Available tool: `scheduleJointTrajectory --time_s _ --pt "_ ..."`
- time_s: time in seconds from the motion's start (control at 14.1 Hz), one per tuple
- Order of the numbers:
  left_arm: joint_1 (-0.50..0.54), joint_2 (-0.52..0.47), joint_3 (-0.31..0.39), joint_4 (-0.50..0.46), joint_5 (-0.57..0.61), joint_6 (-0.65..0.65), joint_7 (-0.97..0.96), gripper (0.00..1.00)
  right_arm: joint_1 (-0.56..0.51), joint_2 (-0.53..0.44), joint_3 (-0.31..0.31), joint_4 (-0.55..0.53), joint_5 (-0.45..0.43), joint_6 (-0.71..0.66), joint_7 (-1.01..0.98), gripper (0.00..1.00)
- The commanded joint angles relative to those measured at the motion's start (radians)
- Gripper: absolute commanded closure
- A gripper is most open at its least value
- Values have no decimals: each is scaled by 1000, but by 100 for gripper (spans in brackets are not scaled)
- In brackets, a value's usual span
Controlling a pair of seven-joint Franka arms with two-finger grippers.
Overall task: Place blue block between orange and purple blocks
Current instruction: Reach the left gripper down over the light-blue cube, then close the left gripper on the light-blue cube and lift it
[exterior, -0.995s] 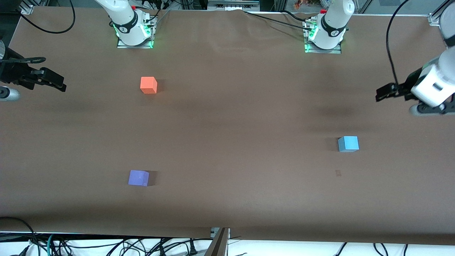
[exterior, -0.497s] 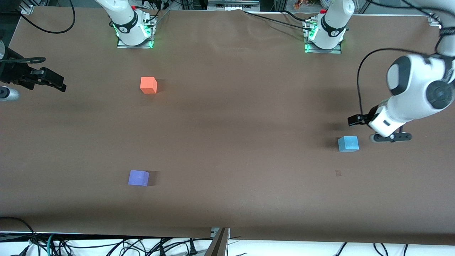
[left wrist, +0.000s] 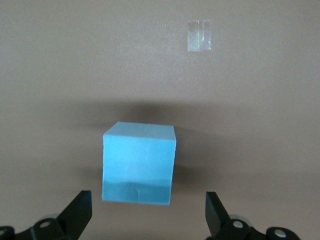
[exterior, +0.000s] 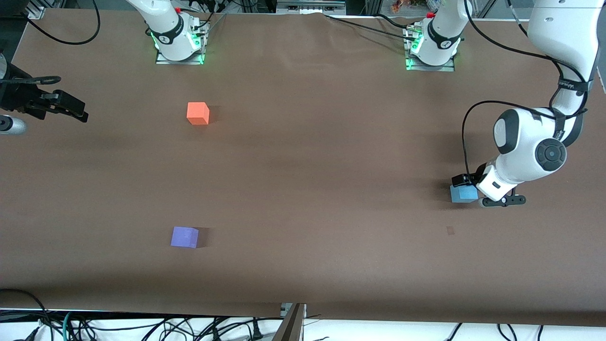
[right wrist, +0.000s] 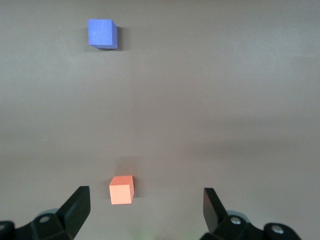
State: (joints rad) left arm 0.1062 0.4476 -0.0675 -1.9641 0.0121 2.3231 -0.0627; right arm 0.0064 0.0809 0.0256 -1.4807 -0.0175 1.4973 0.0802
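- Hovering my left hand (left wrist: 147,217) low over the blue block (exterior: 462,193), fingers spread wide to either side of it, nothing gripped.
- My right hand (exterior: 71,110) waits open and empty at the right arm's end of the counter (exterior: 303,189).
- The orange block (exterior: 198,113) sits well apart from the purple block (exterior: 184,237), which lies nearer the front camera.

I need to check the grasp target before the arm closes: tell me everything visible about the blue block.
The blue block is a small light sky-blue cube with plain matte faces. It sits flat and upright on the brown table toward the left arm's end, apart from the other cubes. The left gripper hangs just over it, fingers open, wider than the block and not touching it.
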Motion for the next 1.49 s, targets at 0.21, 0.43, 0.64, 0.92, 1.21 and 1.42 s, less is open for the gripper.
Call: scheduleJointTrajectory --time_s 0.21,0.43,0.64,0.92,1.21,1.42 --pt "12 71 -6 19 -17 93 24 0 -12 -4 7 0 -2 3 -13 0" --pt "15 100 -5 19 -17 116 24 0 -13 -4 7 0 -2 3 -13 0" --pt "15 105 -5 20 -3 114 29 84 -13 -4 7 0 -7 3 -14 0" --pt "12 94 -12 45 -3 95 96 100 -13 -4 7 0 -6 3 -14 0" --pt "-3 91 -161 73 -12 52 83 100 -13 -4 8 0 -4 3 -13 0" --pt "-104 114 -204 114 -18 52 -75 100 -13 -4 8 0 -4 3 -13 0"
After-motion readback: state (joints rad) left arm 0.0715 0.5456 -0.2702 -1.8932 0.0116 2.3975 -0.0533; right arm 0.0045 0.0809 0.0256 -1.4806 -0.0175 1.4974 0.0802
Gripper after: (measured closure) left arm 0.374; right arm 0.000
